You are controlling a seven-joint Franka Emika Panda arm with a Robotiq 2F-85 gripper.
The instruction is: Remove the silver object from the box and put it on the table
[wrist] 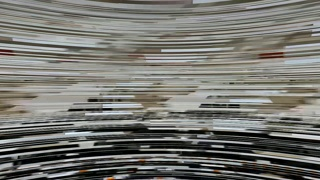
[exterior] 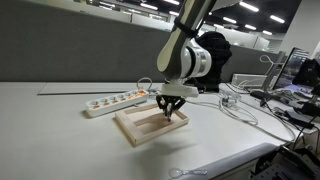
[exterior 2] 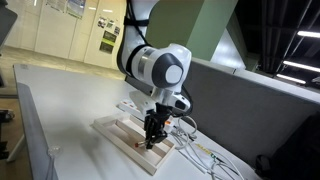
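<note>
Table (exterior: 60, 140), off-white: bears box (exterior: 150, 136), light wood, beside white power strip (exterior: 115, 100). Gripper (exterior: 170, 113) lowered inside box; closed on an object. Silver object: between the gripper fingers. Wrist view unreadable.

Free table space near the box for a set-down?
Bare table in front of the power strip, beside the box. Crowded: white cables on the box's other side, beyond the gripper.
</note>
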